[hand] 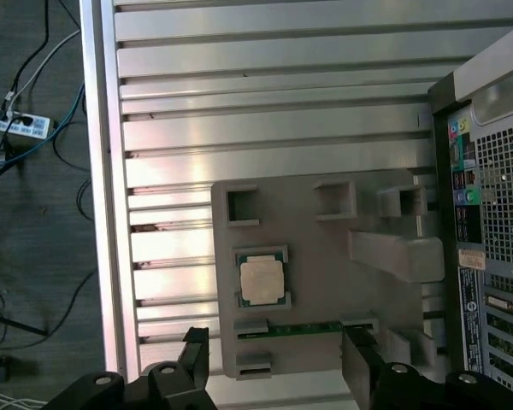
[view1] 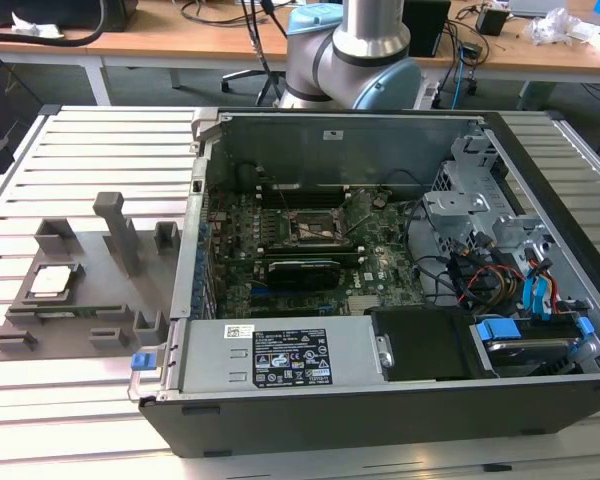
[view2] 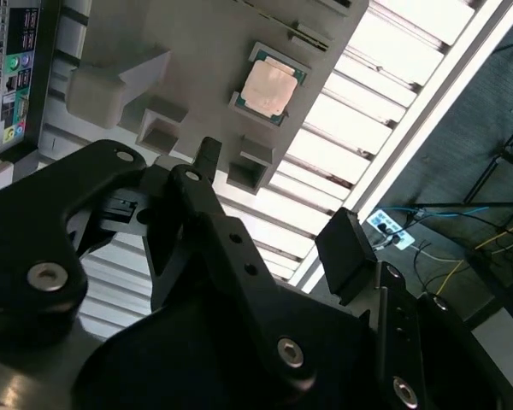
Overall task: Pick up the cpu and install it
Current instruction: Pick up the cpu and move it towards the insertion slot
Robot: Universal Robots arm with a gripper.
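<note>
Currently cpu point(hand: 262, 280) lies flat, metal top up; claw point(hand: 278, 343) wide open, empty.

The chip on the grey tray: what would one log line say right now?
gripper: open, empty | chip: lying in grey tray, untouched | tray: beside computer case | pickup: not yet done

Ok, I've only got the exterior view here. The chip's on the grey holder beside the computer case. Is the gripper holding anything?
Observer: No. In the first wrist view the gripper is open and empty.
Operator: Is it touching the chip?
Observer: No, it's apart from it. The chip lies flat in its square pocket on the grey holder.
Operator: Anything right beside the chip?
Observer: A thin green board sits in the slot next to it.
</note>
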